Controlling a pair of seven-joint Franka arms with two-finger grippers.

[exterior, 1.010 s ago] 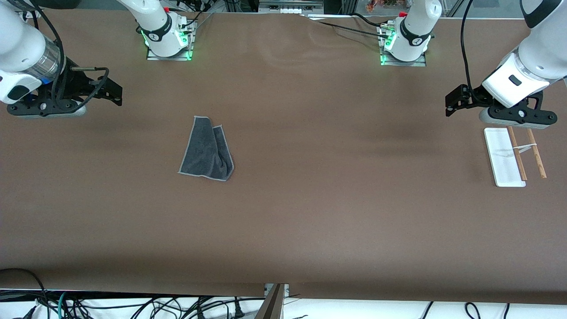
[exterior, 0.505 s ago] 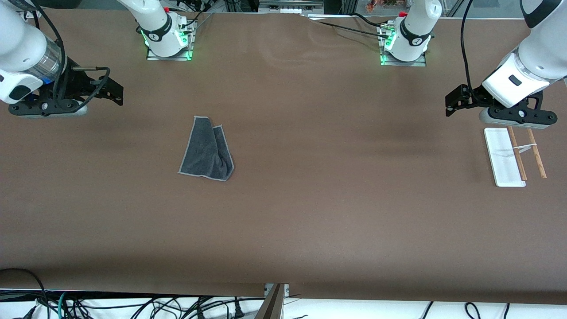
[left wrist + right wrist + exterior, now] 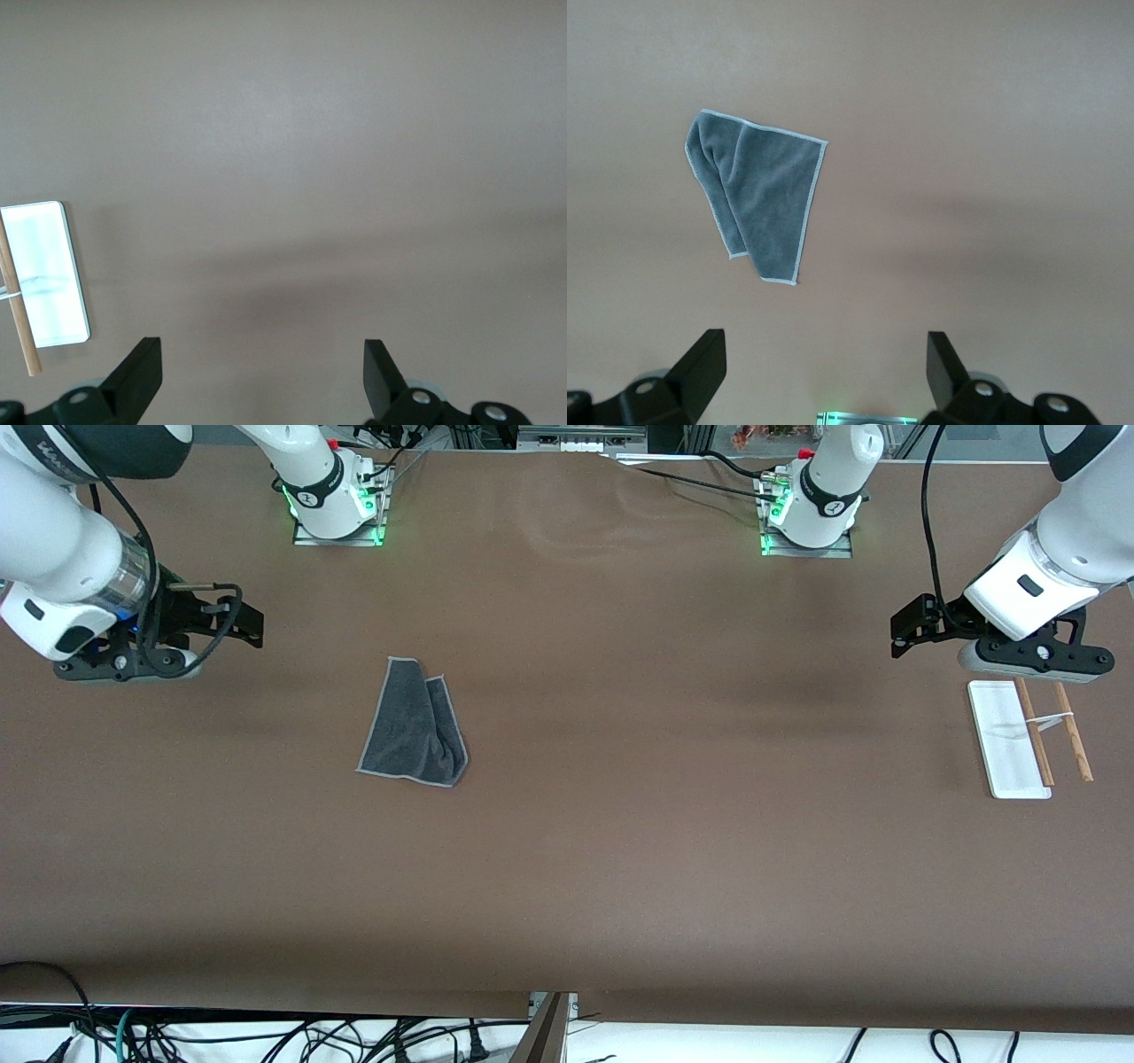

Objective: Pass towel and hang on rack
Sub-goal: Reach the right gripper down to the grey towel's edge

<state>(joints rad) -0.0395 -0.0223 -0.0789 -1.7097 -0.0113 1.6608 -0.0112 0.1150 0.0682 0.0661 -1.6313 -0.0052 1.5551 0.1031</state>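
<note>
Two end effectors, both released: my right end effector (image 3: 252, 622) hangs over bare worktop (image 3: 620, 850) near the towel (image 3: 415, 724); the left end effector (image 3: 902, 633) waits by the rack (image 3: 1005, 744). The towel's folded flap could make me pinch one layer only.

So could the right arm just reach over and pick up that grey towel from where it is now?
Probably yes. The right gripper is open and hangs over bare table toward its own end, and the towel lies flat with nothing on it or between the two.
</note>
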